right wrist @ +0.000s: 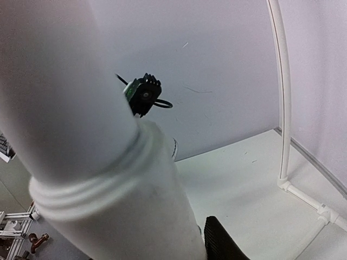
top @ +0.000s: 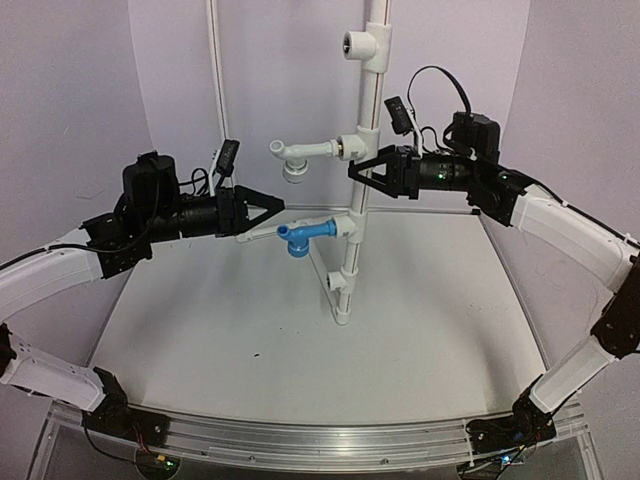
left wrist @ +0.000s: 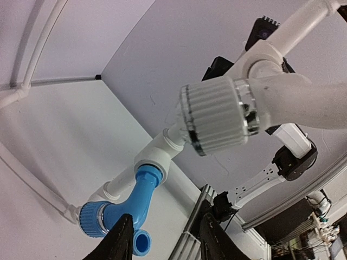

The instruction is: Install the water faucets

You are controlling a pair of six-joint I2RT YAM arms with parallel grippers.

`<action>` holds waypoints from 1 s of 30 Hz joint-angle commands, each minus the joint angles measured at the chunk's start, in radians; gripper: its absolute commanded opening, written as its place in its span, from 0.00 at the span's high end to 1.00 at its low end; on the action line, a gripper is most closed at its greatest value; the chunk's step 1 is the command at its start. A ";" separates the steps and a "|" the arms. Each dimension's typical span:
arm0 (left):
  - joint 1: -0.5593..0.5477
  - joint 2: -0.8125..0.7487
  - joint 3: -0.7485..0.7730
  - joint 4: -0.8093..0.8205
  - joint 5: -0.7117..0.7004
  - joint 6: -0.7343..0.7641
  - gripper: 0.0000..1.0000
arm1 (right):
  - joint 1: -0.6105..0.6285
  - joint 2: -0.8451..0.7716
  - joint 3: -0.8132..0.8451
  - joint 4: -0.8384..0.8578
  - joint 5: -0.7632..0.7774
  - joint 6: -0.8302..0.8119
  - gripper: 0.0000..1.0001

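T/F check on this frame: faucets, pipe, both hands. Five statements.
1. The white faucet and the blue faucet are both mounted on the pipe. True.
2. The blue faucet is above the white one. False: it is below.
3. The right hand is at the pipe, between the two faucets' levels. True.
4. The left hand is at the white faucet. False: it is at the blue one.
5. The top fitting holds a faucet. False: its opening is bare.

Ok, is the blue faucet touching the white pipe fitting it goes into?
Touching. The left wrist view shows the blue faucet with its stem seated in the white fitting, with no gap between them.
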 commanded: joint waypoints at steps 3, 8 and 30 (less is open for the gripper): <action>-0.007 0.042 0.033 0.183 0.044 -0.100 0.61 | 0.000 0.042 0.028 -0.043 -0.061 0.012 0.58; -0.010 0.091 0.069 0.209 0.078 -0.100 0.61 | -0.001 0.063 0.045 -0.040 -0.068 0.008 0.58; -0.011 0.182 0.159 0.308 0.008 -0.083 0.73 | 0.000 0.062 0.017 -0.039 -0.083 0.009 0.93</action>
